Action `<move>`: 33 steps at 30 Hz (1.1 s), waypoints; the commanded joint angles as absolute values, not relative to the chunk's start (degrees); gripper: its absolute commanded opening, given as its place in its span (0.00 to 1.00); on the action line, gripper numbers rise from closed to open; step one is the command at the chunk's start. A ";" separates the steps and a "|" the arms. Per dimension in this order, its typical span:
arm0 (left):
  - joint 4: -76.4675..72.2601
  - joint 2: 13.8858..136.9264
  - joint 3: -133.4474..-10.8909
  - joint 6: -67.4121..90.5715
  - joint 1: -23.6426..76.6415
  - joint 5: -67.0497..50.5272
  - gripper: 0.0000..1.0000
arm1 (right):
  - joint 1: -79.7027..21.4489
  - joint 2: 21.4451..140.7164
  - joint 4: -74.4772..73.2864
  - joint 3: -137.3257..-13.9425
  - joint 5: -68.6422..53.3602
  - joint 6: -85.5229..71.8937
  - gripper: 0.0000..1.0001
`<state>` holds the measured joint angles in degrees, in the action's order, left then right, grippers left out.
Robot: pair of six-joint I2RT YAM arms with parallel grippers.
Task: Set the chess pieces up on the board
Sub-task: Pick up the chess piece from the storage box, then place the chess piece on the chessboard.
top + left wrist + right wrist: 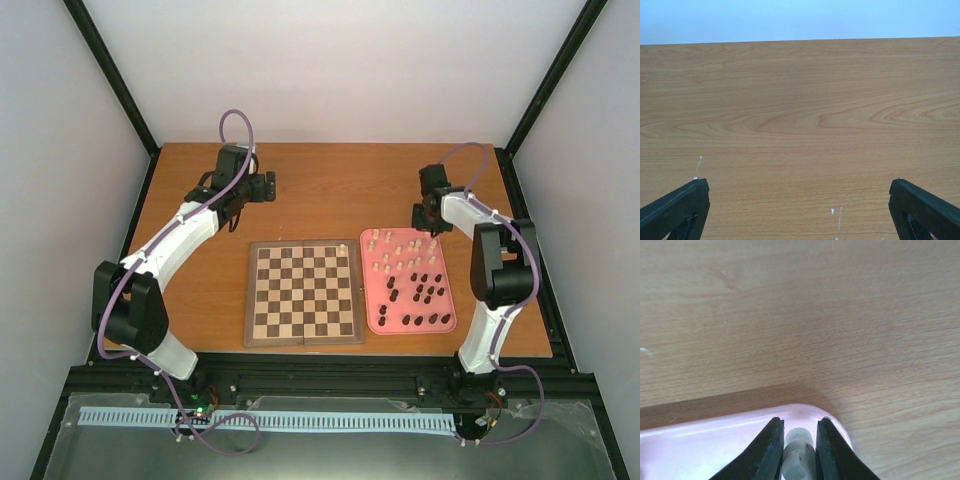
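The left arm (190, 235) stretches forward, the left gripper (797, 187) spread wide (fingers at the view's lower corners). The right arm (490, 270) bends sharply at the elbow; the right gripper (800, 422) pinches a cream chess piece (798, 447).

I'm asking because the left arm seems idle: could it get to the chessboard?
Probably yes. The left gripper hangs open over bare table beyond the board's far left corner, nothing between them; the right gripper grips a cream piece in the pink tray.
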<state>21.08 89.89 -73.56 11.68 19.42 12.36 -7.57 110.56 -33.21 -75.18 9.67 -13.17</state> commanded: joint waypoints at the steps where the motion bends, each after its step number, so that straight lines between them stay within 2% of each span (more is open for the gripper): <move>1: 22.00 90.11 -75.24 11.22 19.69 12.68 1.00 | -7.36 103.83 -33.50 -76.35 9.32 -13.65 0.19; 9: 22.06 90.32 -75.49 11.25 19.69 12.57 1.00 | -13.37 98.39 -36.95 -78.90 10.37 -13.05 0.19; 16: 22.04 90.13 -75.37 11.17 19.69 12.59 1.00 | -27.93 95.48 -38.95 -79.28 11.55 -14.47 0.19; 23: 22.18 90.42 -75.54 11.12 19.69 12.67 1.00 | -37.85 95.76 -39.96 -78.20 14.03 -16.44 0.19; 33: 22.30 90.42 -75.51 11.20 19.69 13.08 1.00 | -42.59 96.66 -37.10 -73.07 9.29 -18.04 0.19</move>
